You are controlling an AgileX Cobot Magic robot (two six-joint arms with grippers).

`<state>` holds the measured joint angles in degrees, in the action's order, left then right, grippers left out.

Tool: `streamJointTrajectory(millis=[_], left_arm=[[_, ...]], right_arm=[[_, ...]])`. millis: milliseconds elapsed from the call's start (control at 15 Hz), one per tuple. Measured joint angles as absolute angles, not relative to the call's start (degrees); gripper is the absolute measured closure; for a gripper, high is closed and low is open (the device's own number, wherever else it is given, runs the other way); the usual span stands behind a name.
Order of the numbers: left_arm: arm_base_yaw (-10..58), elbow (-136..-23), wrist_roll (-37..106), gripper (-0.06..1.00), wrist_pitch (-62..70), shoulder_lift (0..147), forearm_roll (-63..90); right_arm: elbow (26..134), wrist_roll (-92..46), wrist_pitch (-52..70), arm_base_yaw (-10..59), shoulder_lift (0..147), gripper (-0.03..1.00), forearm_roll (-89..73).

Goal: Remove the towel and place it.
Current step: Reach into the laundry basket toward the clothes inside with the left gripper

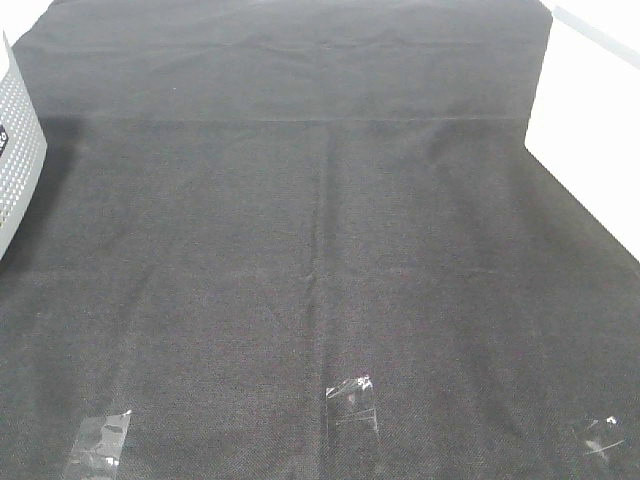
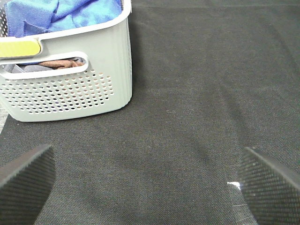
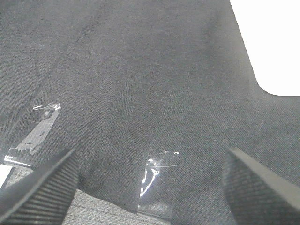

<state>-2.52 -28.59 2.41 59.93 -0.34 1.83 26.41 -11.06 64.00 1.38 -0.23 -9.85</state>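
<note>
The blue towel (image 2: pixel 65 14) lies crumpled inside a pale grey perforated basket (image 2: pixel 70 89), seen in the left wrist view; a brown cloth shows through the basket's handle hole. My left gripper (image 2: pixel 145 187) is open and empty, well above the black cloth, short of the basket. My right gripper (image 3: pixel 150 187) is open and empty over the black cloth near tape strips. Neither gripper shows in the exterior high view, where only the basket's edge (image 1: pixel 18 160) appears at the far left.
A large black cloth (image 1: pixel 300 250) covers the table. Clear tape strips (image 1: pixel 352 402) hold its front edge. A white bin or box shows at the right. A yellow-green handle (image 2: pixel 18 47) sits on the basket's rim.
</note>
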Motion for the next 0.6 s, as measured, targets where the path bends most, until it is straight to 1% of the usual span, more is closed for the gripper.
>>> streamJointTrajectory(millis=[600], left_arm=[[-2.52, -28.59, 2.41, -0.05, 59.93, -0.34, 1.78]], right_arm=[[26.41, -11.06, 64.0, 1.38, -0.23, 0.18, -9.85]])
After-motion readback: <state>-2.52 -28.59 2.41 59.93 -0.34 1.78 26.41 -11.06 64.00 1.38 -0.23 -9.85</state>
